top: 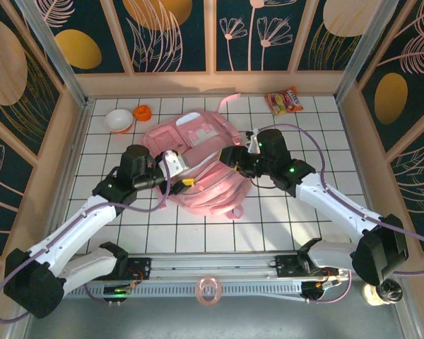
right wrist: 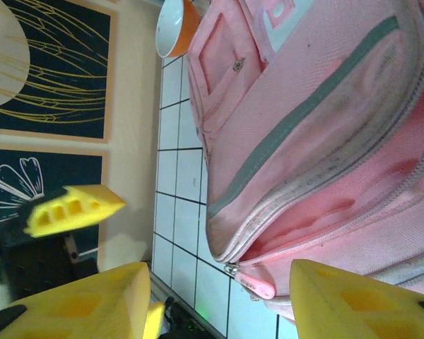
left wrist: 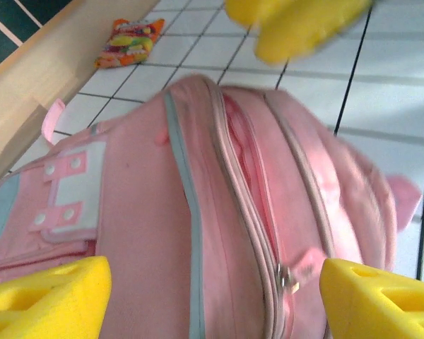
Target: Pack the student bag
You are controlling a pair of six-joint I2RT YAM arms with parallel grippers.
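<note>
With the pink bag (top: pixel 198 169) lying flat in the middle of the counter (top: pixel 304 219) and the left fingers (left wrist: pixel 46 293) and right fingers (right wrist: pixel 353 296) both apart, holding nothing, the right pair would best close squarely on the zip pull (right wrist: pixel 253 284) while the left steadies the fabric.

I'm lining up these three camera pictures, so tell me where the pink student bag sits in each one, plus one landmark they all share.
Top external: the student bag lies mid-table, at the picture's centre.
Left wrist: the bag spans the centre and bottom, its zipper running downward.
Right wrist: the bag takes the right side.
Shared landmark: the white tiled table.
</note>
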